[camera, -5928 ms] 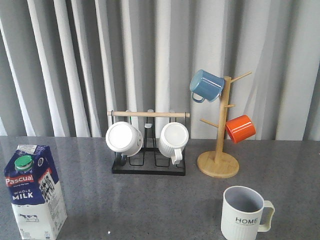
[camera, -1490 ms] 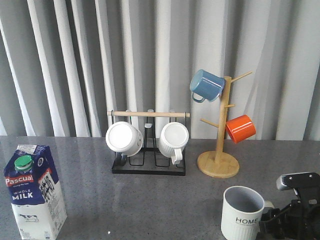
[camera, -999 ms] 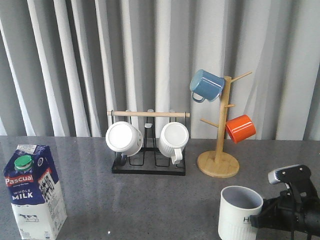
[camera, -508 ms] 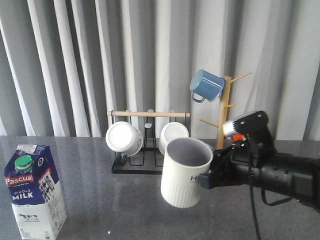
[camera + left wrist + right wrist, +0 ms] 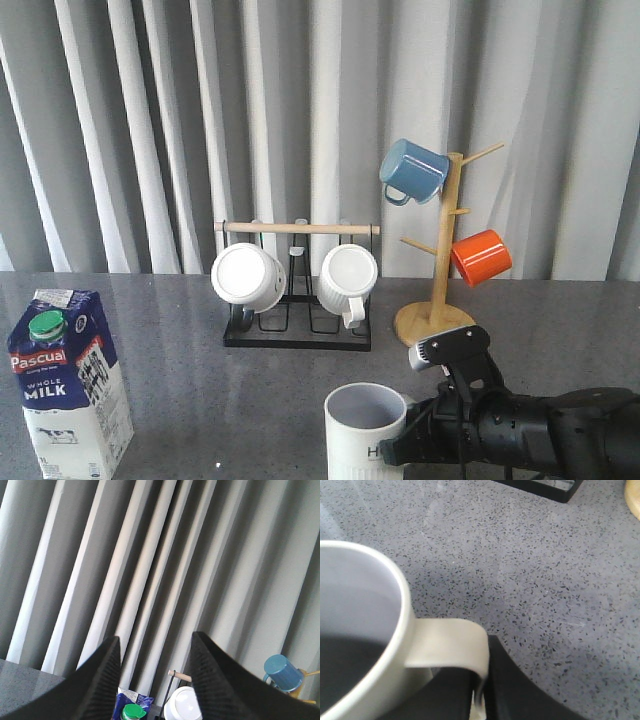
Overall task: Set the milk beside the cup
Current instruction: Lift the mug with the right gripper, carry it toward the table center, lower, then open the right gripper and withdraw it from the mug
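Observation:
The milk carton (image 5: 70, 385), blue and white with a green cap and a red "Pascual" label, stands upright at the front left of the table. Its cap also shows in the left wrist view (image 5: 133, 712). The off-white ribbed cup (image 5: 365, 432) sits low at the front centre, upright, its lettering mostly hidden. My right gripper (image 5: 405, 445) is just opening on the cup's handle (image 5: 447, 647), one finger inside the loop and one outside. My left gripper (image 5: 156, 680) is open and empty, raised and facing the curtain above the milk.
A black rack (image 5: 297, 325) with a wooden bar holds two plain white mugs at the back centre. A wooden mug tree (image 5: 436, 325) with a blue mug (image 5: 412, 170) and an orange mug (image 5: 480, 256) stands to the right. A grey curtain hangs behind.
My right gripper took the cup by its handle at the front right, lifted it leftward to mid-table, and has now lowered it to the front centre. The milk has not moved.

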Robot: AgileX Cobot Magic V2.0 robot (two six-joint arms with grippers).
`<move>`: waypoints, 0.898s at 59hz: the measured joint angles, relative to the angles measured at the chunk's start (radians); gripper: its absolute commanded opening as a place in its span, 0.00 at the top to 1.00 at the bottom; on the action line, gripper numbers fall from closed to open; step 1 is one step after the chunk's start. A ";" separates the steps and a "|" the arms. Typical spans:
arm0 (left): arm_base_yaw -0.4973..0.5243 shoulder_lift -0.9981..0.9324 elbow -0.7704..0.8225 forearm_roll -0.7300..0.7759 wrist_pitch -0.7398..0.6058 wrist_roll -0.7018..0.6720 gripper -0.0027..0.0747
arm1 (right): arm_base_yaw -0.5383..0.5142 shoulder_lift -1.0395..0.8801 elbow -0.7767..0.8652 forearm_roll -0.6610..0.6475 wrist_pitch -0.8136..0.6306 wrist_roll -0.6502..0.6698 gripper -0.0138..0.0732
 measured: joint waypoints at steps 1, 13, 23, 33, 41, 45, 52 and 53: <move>0.000 0.000 0.000 0.000 0.000 0.000 0.54 | 0.000 0.000 0.000 0.000 0.000 0.000 0.73; 0.000 0.000 0.000 0.000 0.000 0.000 0.54 | 0.000 -0.004 0.000 -0.011 0.004 0.012 0.53; 0.000 0.000 0.000 0.000 0.004 0.000 0.54 | 0.000 -0.005 0.000 -0.023 -0.001 0.052 0.40; 0.000 0.000 0.000 0.000 0.008 0.000 0.54 | 0.000 -0.018 0.000 -0.092 -0.004 0.118 0.37; 0.000 0.000 0.000 0.000 0.008 0.000 0.54 | 0.000 -0.064 0.000 -0.177 -0.004 0.181 0.37; 0.000 0.000 0.000 0.000 0.008 0.000 0.54 | 0.000 -0.094 0.000 -0.230 -0.001 0.232 0.37; 0.000 0.000 0.000 0.000 0.008 0.000 0.54 | 0.000 -0.145 0.000 -0.354 0.028 0.344 0.37; 0.000 0.000 0.000 0.000 0.008 0.000 0.54 | 0.000 -0.152 0.000 -0.370 0.032 0.367 0.37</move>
